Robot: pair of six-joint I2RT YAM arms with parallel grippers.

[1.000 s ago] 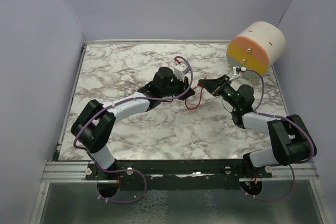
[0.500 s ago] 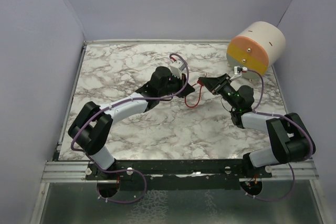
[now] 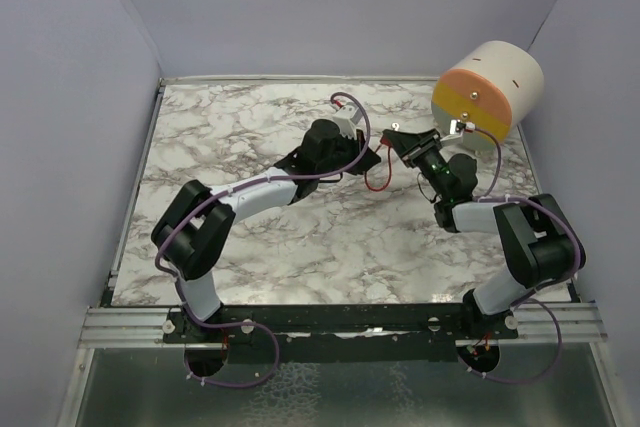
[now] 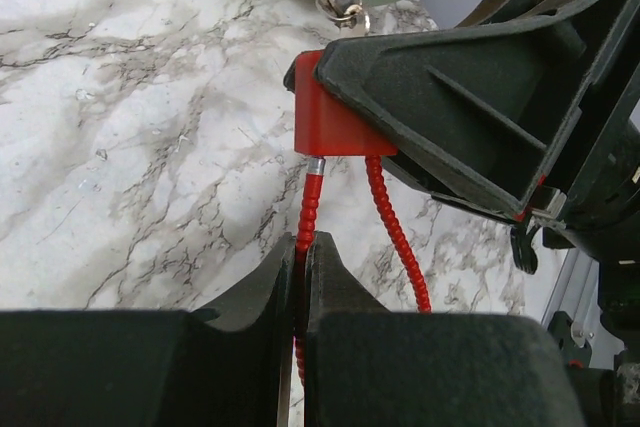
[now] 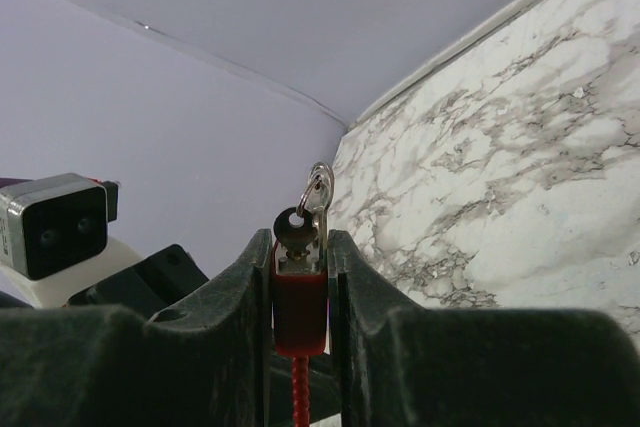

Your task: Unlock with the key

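Right gripper (image 5: 300,249) is clamping the red lock (image 5: 300,312) — its wrist view is showing the key (image 5: 294,230) seated; left gripper (image 4: 303,255) is pinching the cable (image 4: 312,202); bare table (image 3: 230,137) is stretching leftward.

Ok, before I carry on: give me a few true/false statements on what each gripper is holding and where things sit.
1. The right gripper is clamped on the red lock body. True.
2. The left gripper is open, clear of the cable. False: it is shut on the red cable.
3. A key sits in the red lock body, at the end opposite the red cable. True.
4. The drum stands at the near left of the table. False: it is at the far right corner.
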